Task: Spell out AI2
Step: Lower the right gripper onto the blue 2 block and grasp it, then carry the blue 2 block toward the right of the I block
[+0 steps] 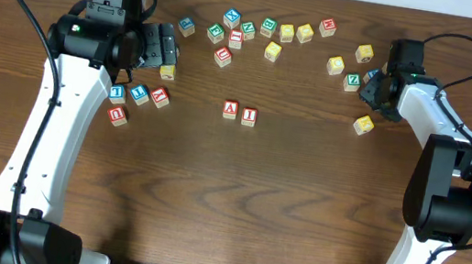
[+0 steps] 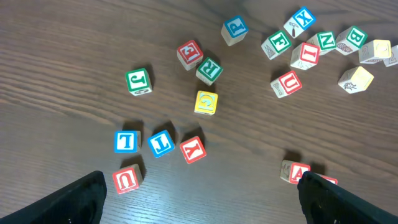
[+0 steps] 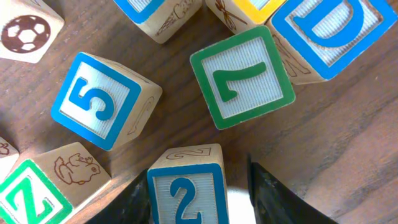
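Note:
A red A block (image 1: 230, 109) and a red I block (image 1: 248, 115) stand side by side at the table's middle. The A block also shows in the left wrist view (image 2: 298, 171), beside the right finger. My left gripper (image 1: 166, 48) (image 2: 199, 202) is open and empty above the left group of blocks. My right gripper (image 1: 375, 85) (image 3: 196, 183) is open at the back right, with its fingers on either side of a blue 2 block (image 3: 186, 193). The left finger touches the block and a gap shows at the right finger.
Near the 2 block lie a green 7 (image 3: 242, 74), a blue 5 (image 3: 102, 99), a green Z (image 3: 31, 199) and a blue D (image 3: 333, 25). Several letter blocks lie along the back (image 1: 269, 30). Blocks U, T, L, Y (image 2: 158, 144) lie at the left.

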